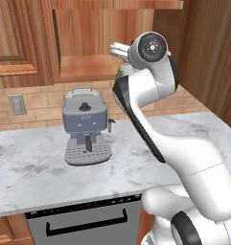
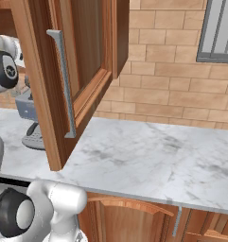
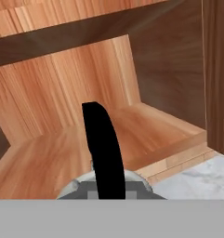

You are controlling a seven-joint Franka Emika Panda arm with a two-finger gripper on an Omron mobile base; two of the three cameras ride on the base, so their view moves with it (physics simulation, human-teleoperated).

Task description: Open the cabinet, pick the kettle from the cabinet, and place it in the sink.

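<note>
The kettle [image 3: 132,179] sits right under the hand [image 3: 104,188] in the hand view, at the bottom edge: only the top of its pale silver body shows, with a black curved handle [image 3: 102,148] rising up from it in front of the camera. The fingers of the hand are pressed together, and they seem to pinch the kettle by this handle, but the contact itself is hidden.

Behind the kettle is the inside of the cabinet [image 3: 85,83]: a wooden shelf floor, a back wall and a darker side wall. The kettle is in the air in front of this shelf, where a corner of the marble desk [image 3: 201,179] appears below.

In the left base view the white arm [image 1: 150,91] reaches up to the open cabinet [image 1: 88,43] above the desk [image 1: 30,167]. A blue-grey espresso machine [image 1: 86,127] stands on the desk under the cabinet, near the tiled wall.

In the right base view the cabinet door [image 2: 68,80] stands wide open, with its long silver bar handle [image 2: 63,80] facing the camera.
</note>
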